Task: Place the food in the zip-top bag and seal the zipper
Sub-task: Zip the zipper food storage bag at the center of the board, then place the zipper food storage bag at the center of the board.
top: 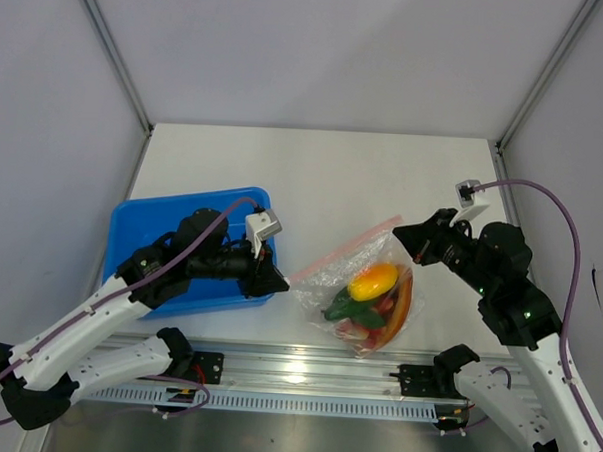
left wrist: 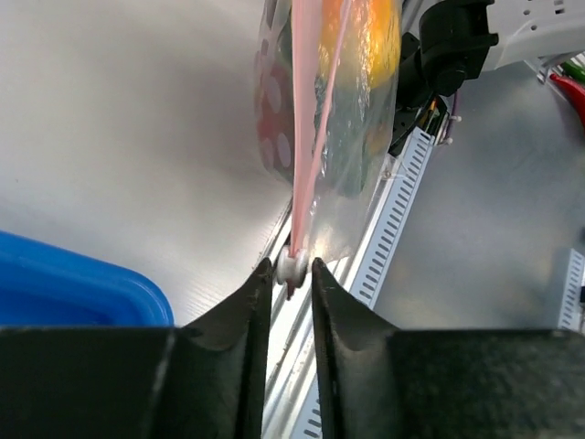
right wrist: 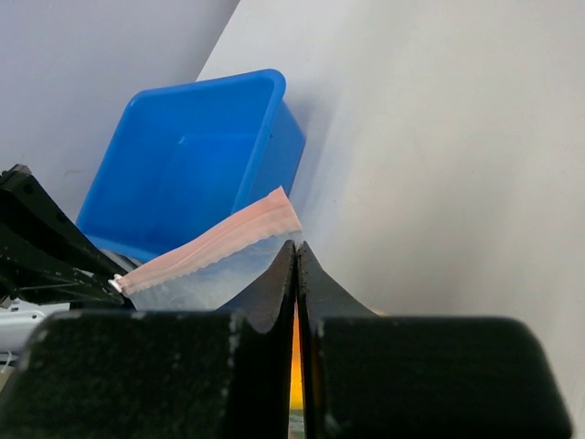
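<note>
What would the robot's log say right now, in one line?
food: in bag | zipper: pulled straight | left end effector: straddles zipper end, grip unclear | right end effector: shut on bag

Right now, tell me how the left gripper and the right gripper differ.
The left gripper has its jaws slightly apart around the white slider; the right gripper is pinched shut on the zip-top bag corner. The left gripper sits beside the blue tray; the right gripper is well away from it. Both are at the zipper.
</note>
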